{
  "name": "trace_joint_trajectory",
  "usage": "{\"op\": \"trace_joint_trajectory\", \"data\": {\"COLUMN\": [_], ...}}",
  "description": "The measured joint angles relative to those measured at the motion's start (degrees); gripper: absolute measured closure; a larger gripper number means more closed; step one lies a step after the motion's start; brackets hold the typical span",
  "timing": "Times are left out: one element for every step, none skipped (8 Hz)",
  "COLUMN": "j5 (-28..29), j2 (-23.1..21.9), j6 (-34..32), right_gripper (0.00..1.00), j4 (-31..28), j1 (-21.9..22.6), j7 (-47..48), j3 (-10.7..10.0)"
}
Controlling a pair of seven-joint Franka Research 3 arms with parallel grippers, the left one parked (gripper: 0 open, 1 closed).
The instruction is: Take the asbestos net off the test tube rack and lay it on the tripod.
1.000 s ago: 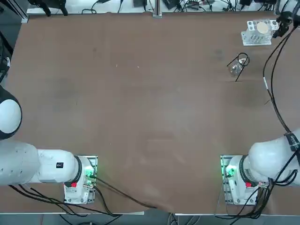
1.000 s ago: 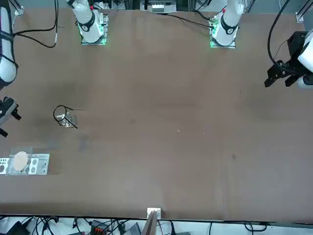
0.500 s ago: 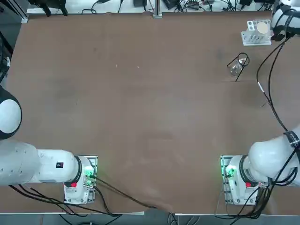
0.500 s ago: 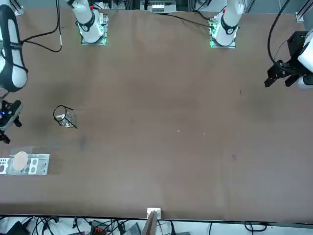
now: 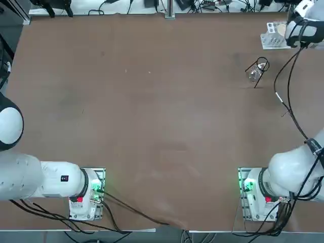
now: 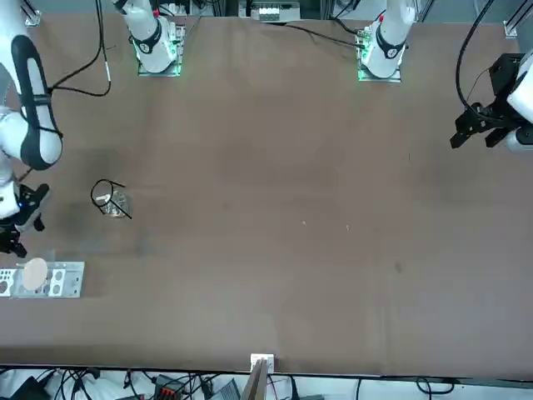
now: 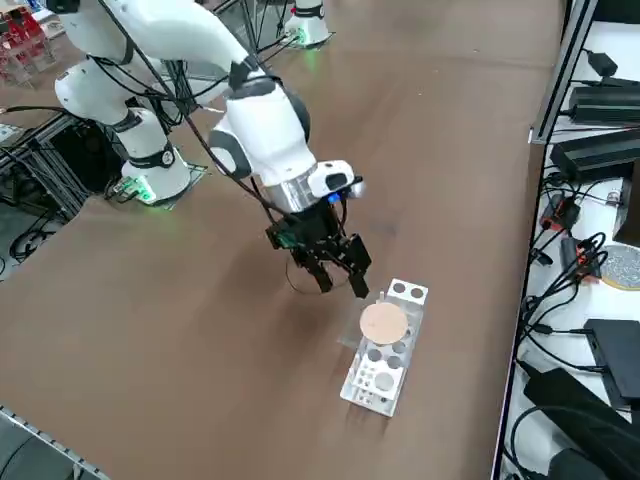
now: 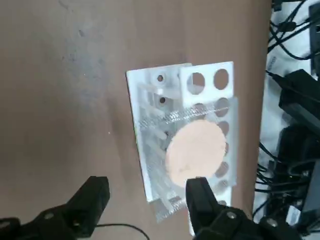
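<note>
Right gripper (image 7: 343,284) spread wide, empty; asbestos net (image 7: 384,323) at its five o'clock, right side view. Too deep a pinch may snag test tube rack (image 7: 374,392), dragging both

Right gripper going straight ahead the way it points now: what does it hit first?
Probably bare table, just beside the test tube rack; the right gripper's one finger may catch the asbestos net. Depth is unclear.
</note>
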Motion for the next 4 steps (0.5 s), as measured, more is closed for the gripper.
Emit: {"op": "trace_joint_trajectory", "data": {"j5": [0.0, -0.1, -0.2, -0.2], "j2": [1.0, 2.0, 2.8, 3.2], "j6": [1.6, 3.2, 4.4, 5.1], "right_gripper": [0.07, 0.07, 0.08, 0.09], "j4": [0.0, 0.0, 0.0, 0.1], "j1": [0.0, 0.0, 0.0, 0.0], "j7": [0.0, 0.0, 0.0, -0.1], "j3": [0.1, 0.2, 0.2, 0.2]}}
